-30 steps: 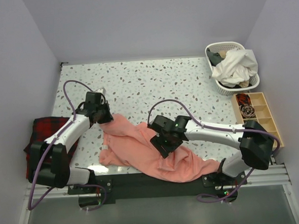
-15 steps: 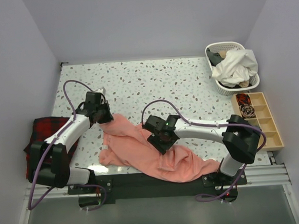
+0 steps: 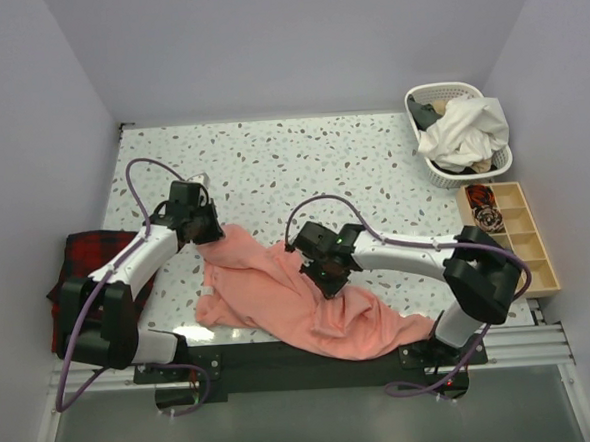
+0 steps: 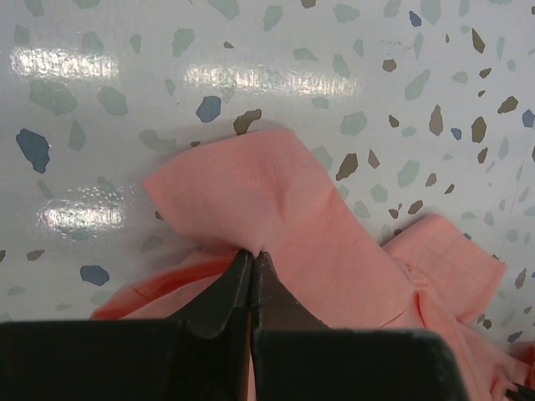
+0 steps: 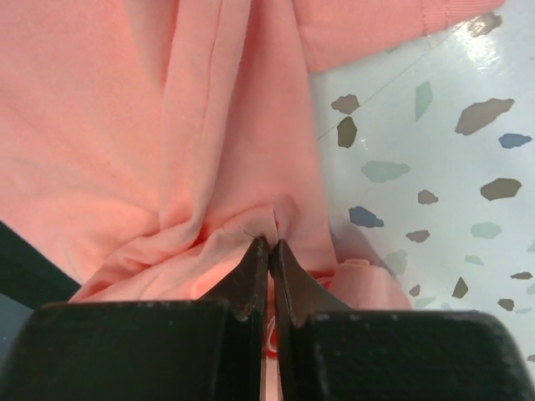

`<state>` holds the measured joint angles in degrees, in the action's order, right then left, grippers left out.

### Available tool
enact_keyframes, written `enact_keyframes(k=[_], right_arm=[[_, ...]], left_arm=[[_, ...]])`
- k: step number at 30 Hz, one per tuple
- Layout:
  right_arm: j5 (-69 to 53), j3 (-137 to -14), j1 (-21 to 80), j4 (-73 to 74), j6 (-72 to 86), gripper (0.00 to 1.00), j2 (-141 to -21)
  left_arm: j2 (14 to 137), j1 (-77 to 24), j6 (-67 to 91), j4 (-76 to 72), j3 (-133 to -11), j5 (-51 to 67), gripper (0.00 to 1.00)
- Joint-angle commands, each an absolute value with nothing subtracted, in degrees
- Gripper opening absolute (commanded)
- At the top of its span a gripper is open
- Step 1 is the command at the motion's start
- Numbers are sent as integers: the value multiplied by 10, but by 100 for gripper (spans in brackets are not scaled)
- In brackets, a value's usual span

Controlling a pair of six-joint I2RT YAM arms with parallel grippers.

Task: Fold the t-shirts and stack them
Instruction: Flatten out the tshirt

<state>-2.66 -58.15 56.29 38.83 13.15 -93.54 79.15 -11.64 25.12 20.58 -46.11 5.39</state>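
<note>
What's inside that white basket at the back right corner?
The basket holds a crumpled white cloth heaped above its rim, with something dark at its left side. Whatever lies beneath the cloth is covered.

T-shirt at table's near edge; basket far right, tray before it
</note>
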Motion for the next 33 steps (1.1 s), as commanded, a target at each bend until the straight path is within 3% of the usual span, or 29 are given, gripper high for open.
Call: enact_keyframes(k=[1,13,21,33], right_arm=[[-14,-591,559,391,127,0,-875],[306,-695,532,536,181,0,-666],[394,-711,505,548,201,0,-620],[544,-861,488,530,133,0,-549]], left_arm=[[794,-114,255,188,-461,60,0],[744,-114,246,252,-521,13,0],[730,-115,239,269,-545,2,0],[694,-114,193,362,-730,-52,0]])
